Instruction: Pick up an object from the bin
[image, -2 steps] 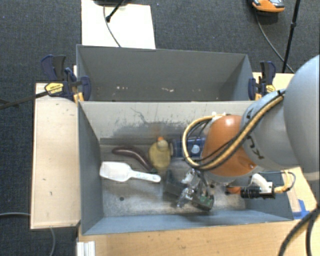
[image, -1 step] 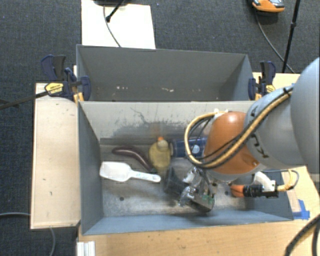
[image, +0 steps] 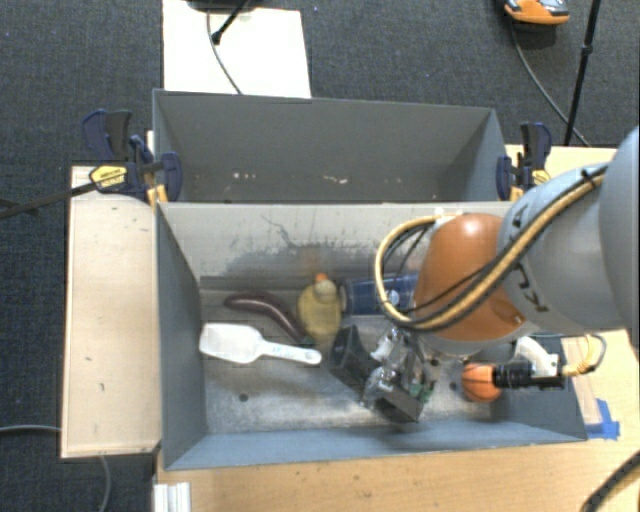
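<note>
My gripper (image: 398, 388) is low in the bin near its front wall, right of centre. The black blocky shape on its left side is one of its fingers. Just behind that stands a yellow bottle with an orange cap (image: 320, 306). A white plastic scoop (image: 248, 346) lies to the left with its handle pointing towards the black finger. Right of the gripper sits a small orange ball-like thing (image: 479, 382), partly hidden by a black arm fitting.
A dark brown curved piece (image: 262, 305) lies at the back left of the floor. A blue object (image: 383, 293) shows behind the arm's orange cover, and a white item (image: 531, 352) peeks out at the right. The arm covers the bin's right part.
</note>
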